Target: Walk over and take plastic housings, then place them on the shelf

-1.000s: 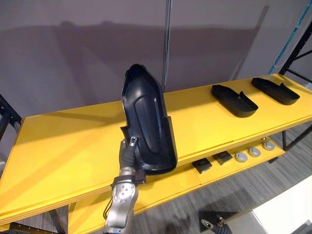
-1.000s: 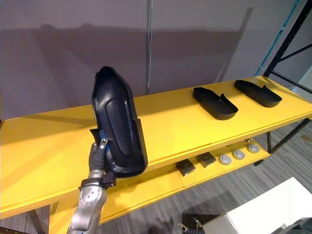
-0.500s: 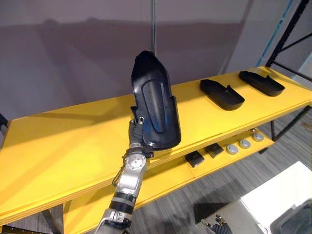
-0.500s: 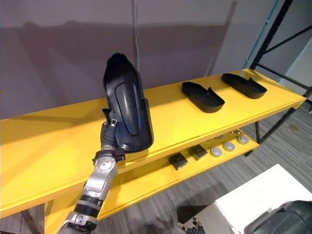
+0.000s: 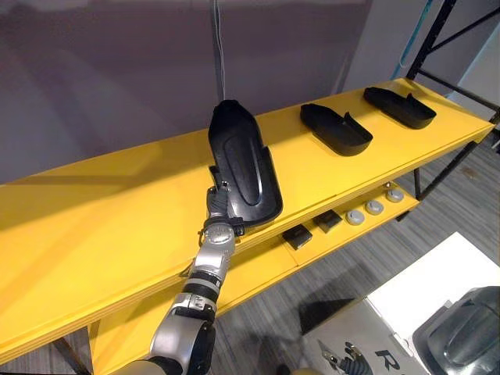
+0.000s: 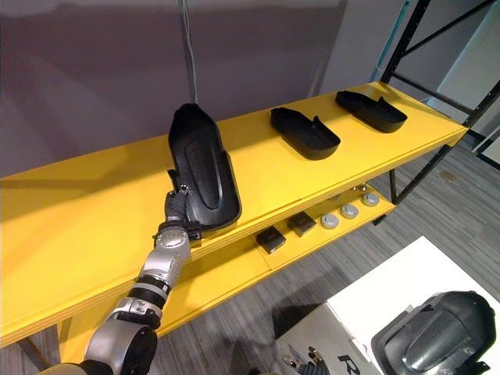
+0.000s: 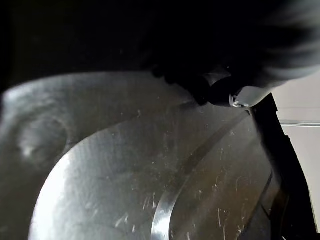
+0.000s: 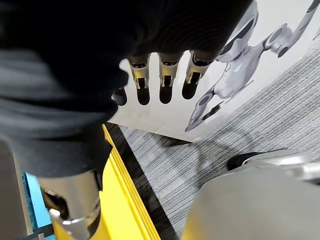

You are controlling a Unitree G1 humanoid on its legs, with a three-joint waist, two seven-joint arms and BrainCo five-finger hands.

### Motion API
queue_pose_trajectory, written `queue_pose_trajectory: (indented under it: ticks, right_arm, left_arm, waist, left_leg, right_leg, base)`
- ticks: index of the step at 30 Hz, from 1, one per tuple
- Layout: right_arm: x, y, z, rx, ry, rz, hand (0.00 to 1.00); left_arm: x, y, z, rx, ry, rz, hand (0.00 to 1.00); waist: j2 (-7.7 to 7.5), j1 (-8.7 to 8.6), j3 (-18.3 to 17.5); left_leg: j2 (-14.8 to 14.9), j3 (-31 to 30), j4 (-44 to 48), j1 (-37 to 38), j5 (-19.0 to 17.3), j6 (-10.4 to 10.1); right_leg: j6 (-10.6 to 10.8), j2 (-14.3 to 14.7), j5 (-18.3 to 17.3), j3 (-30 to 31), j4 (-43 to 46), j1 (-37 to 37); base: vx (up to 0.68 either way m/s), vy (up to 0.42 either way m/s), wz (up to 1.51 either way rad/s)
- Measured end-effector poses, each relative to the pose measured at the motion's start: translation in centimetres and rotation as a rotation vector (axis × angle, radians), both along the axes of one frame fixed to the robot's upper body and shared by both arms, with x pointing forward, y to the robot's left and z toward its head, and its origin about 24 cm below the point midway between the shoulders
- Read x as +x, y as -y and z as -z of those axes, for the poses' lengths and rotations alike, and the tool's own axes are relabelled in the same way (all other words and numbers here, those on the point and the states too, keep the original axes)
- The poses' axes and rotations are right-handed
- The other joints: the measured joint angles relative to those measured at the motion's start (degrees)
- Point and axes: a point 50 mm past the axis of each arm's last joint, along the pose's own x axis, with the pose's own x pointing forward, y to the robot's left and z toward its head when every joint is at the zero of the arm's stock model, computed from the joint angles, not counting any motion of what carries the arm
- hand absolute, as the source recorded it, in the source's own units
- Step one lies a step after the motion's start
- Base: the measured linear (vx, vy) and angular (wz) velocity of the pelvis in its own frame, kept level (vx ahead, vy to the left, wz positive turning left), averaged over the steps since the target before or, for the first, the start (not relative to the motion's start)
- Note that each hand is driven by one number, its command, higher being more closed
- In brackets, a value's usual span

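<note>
Three black housings showed at the yellow shelf (image 5: 94,219). The housing (image 5: 242,160) nearest the robot was tilted, its long side running up and away over the top board and its lower end at the front edge. It looked slightly raised, though contact with the board could not be made out. The left hand (image 5: 221,205) had it by that lower end, fingers (image 7: 220,92) clamped on the rim. The second housing (image 5: 336,127) lay flat further right on the same board. The third housing (image 5: 398,107) lay beyond it near the right end, the two apart. On the lower board (image 5: 258,277) sat two small black boxes (image 5: 297,237) and, to their right, three grey discs (image 5: 373,208) in a row. The right hand (image 8: 161,75) hung above grey floor (image 8: 260,115), fingers straight and side by side, holding nothing
</note>
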Motion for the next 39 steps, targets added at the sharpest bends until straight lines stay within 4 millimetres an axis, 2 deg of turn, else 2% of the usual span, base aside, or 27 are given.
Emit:
queue_pose_trajectory:
  ticks: [5,12,18,25,32,37,39]
  right_arm:
    - [1.4,-0.1,-0.4,0.005,0.040,-0.002,0.00]
    - [2.2,0.0,-0.8,0.000,0.075,-0.003,0.00]
    - [3.8,-0.2,-0.9,0.008,0.092,-0.013,0.00]
    - [4.3,-0.2,-1.0,0.008,0.100,-0.017,0.00]
    - [4.5,-0.1,-1.1,0.003,0.104,-0.020,0.00]
    - [4.3,0.0,-1.1,0.000,0.100,-0.022,0.00]
    - [3.7,0.0,-0.9,-0.001,0.085,-0.020,0.00]
  left_arm:
    - [0.7,0.3,-0.9,-0.029,0.015,-0.003,0.00]
    - [1.1,0.5,-1.6,-0.089,0.035,-0.013,0.00]
    - [1.5,-0.2,-2.0,-0.171,0.040,-0.068,0.00]
    - [1.4,-0.9,-2.2,-0.181,0.052,-0.113,0.00]
    - [0.2,-2.2,-1.7,-0.193,0.089,-0.172,0.00]
    - [-0.9,-2.4,-3.3,-0.111,0.199,-0.190,0.00]
    - [-1.4,-1.6,-5.2,-0.057,0.293,-0.158,0.00]
  waist:
    - [0.03,0.00,0.86]
    - [0.11,-0.03,1.74]
    - [1.01,-0.33,2.94]
    - [1.05,-1.20,4.27]
    - [1.11,-1.47,4.50]
    - [1.32,-0.82,4.62]
    - [1.33,0.22,4.62]
  left_leg:
    - [0.01,1.20,0.01,-0.99,-0.01,-0.02]
    - [0.01,1.29,-0.01,-1.08,-0.02,-0.04]
    - [0.16,1.14,-0.07,-0.87,0.28,-0.44]
    - [0.24,-0.56,-1.75,0.10,2.03,-1.16]
    - [0.60,-0.57,-2.27,0.09,2.77,-0.62]
    - [0.68,-0.74,-2.27,0.06,2.84,-0.55]
    - [0.67,-0.74,-2.23,0.08,2.86,-0.51]
  right_leg:
    - [-0.18,0.14,0.17,1.05,-0.01,-1.40]
    - [-0.22,0.22,0.39,1.14,-0.32,-1.43]
    - [-0.11,0.41,3.58,0.96,-5.43,1.21]
    - [-0.47,0.65,4.82,-0.64,-7.23,2.89]
    - [-0.81,1.20,5.76,-0.72,-8.42,3.21]
    - [-0.85,1.28,5.73,-0.54,-8.39,3.20]
    - [-0.88,1.28,5.71,-0.50,-8.35,3.25]
  base:
    - [-0.03,0.013,-0.11]
    - [-0.04,0.010,-0.01]
    - [-0.07,0.019,0.00]
    - [-0.07,-0.029,0.11]
    - [-0.06,-0.027,-0.01]
    - [-0.02,-0.015,0.01]
    - [0.00,0.000,0.00]
